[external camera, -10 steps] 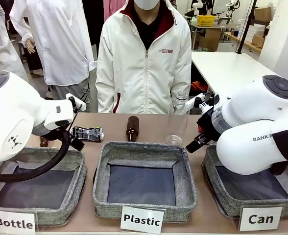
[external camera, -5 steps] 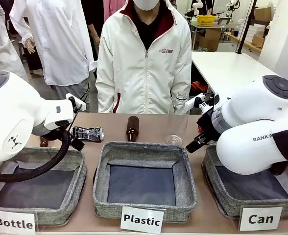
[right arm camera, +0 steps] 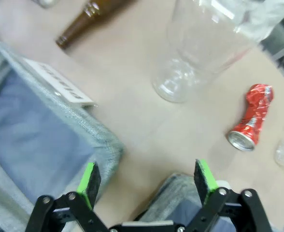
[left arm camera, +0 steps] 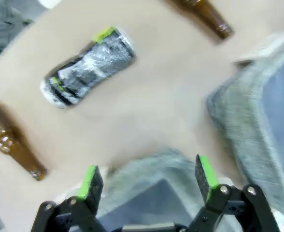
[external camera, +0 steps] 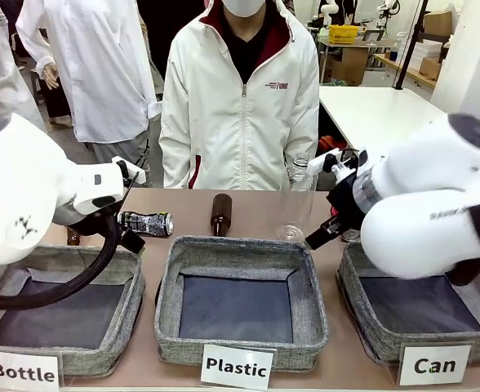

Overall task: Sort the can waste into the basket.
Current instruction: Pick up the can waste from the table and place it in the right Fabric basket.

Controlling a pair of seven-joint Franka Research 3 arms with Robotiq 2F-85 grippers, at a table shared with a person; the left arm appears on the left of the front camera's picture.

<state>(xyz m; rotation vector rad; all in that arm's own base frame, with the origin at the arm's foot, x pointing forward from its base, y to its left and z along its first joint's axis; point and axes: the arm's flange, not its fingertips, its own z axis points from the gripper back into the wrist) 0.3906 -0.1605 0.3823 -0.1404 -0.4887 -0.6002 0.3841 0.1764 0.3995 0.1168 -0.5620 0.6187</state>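
Both jaws apart, left tool near black can, right tool near seemingly crushed red can

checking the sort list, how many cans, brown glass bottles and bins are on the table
cans: 2 (black can, red can)
brown glass bottles: 2 (middle bottle, left bottle)
bins: 3 (Bottle bin, Plastic bin, Can bin)
total: 7
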